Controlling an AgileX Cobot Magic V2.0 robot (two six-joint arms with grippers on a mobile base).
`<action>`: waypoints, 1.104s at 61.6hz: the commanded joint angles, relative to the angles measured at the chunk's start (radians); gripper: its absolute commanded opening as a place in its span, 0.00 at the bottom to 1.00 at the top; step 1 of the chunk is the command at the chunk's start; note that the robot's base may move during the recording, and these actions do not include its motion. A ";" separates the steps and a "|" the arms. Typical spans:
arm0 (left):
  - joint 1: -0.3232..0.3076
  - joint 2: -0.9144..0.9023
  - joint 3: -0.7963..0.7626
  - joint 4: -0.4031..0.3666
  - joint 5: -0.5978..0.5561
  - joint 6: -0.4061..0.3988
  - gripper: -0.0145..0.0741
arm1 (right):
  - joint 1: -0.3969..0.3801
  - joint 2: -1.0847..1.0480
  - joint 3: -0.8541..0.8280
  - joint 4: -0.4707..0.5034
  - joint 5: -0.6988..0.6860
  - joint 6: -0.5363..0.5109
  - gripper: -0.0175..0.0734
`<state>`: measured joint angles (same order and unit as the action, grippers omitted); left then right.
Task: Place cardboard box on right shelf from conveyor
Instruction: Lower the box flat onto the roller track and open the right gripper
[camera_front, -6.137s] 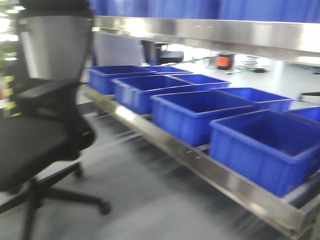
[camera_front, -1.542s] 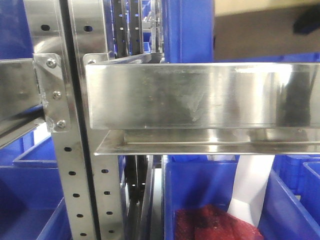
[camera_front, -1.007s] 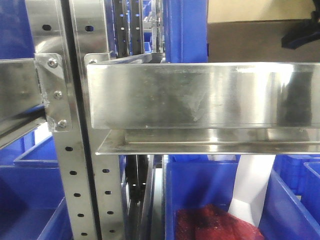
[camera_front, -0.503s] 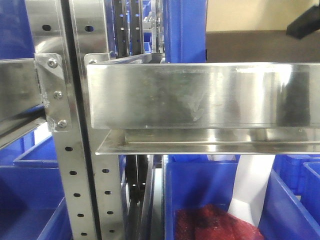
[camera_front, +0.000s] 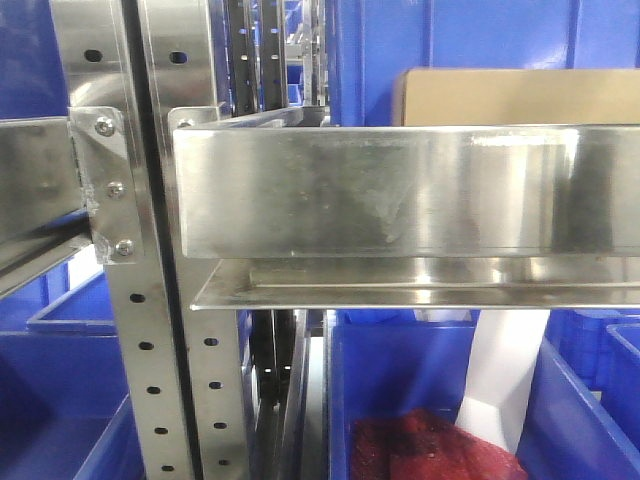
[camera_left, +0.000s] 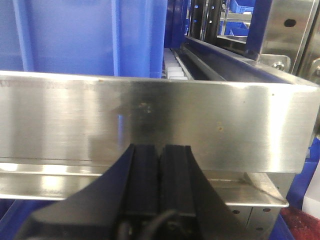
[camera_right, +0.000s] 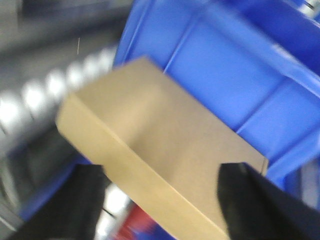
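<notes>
The cardboard box (camera_front: 520, 97) shows its tan top behind the tall front lip of the right shelf (camera_front: 400, 190). In the right wrist view the cardboard box (camera_right: 165, 145) lies tilted across the blurred picture against blue bin walls. My right gripper (camera_right: 162, 172) is open, with its dark fingers (camera_right: 245, 200) wide apart on either side of the box's near end. My left gripper (camera_left: 160, 165) is shut with nothing in it, close in front of a steel shelf lip (camera_left: 150, 125). The conveyor is out of view.
Perforated steel uprights (camera_front: 150, 300) stand left of the right shelf. Blue bins (camera_front: 380, 390) sit below it, one with red material (camera_front: 430, 450) inside. A blue bin (camera_left: 90, 35) rests on the shelf before my left gripper. Blurred pale rollers (camera_right: 30, 100) run left of the box.
The box has sunk lower behind the shelf lip. The dark right gripper seen at the top right of the front view has lifted out of sight.
</notes>
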<state>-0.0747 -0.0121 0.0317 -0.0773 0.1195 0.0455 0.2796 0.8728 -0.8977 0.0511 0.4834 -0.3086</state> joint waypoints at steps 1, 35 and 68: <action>-0.004 -0.015 0.008 -0.006 -0.086 0.000 0.03 | -0.003 -0.075 -0.014 -0.005 -0.070 0.174 0.60; -0.004 -0.015 0.008 -0.006 -0.086 0.000 0.03 | -0.003 -0.380 0.148 -0.051 -0.086 0.391 0.23; -0.004 -0.015 0.008 -0.006 -0.086 0.000 0.03 | -0.006 -0.379 0.148 -0.051 -0.085 0.390 0.23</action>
<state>-0.0747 -0.0121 0.0317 -0.0773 0.1195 0.0455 0.2796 0.4909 -0.7240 0.0107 0.4824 0.0803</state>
